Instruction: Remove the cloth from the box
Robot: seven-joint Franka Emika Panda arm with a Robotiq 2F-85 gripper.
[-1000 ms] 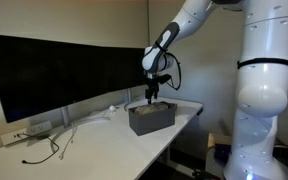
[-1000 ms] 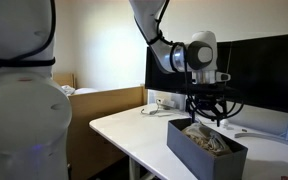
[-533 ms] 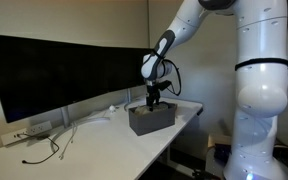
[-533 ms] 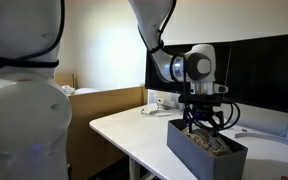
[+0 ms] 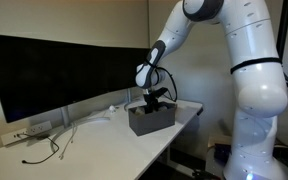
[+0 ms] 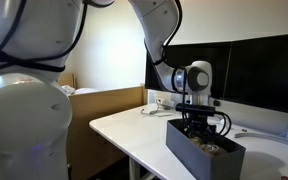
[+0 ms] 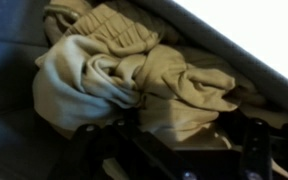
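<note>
lower than a second ago, the gripper (image 5: 154,99) has come down from above the box (image 5: 152,121), and its fingertips now sit inside the rim. the wrist view shows the inside. a tan cloth (image 7: 134,75) lies crumpled on the dark floor of the box and fills the middle of the frame. the two dark fingers (image 7: 104,140) stand wide apart along the bottom edge with a fold of cloth bunched between them, jaws parted and not yet pinching. in an exterior view the wrist hides most of this, and just a scrap of cloth (image 6: 211,148) shows over the box wall. both exterior views show the box standing on the white table (image 5: 94,150). behind it, at upper left, is a black monitor (image 5: 64,65). loose cables (image 5: 54,146) lie at lower left, seen in that view alone.
</note>
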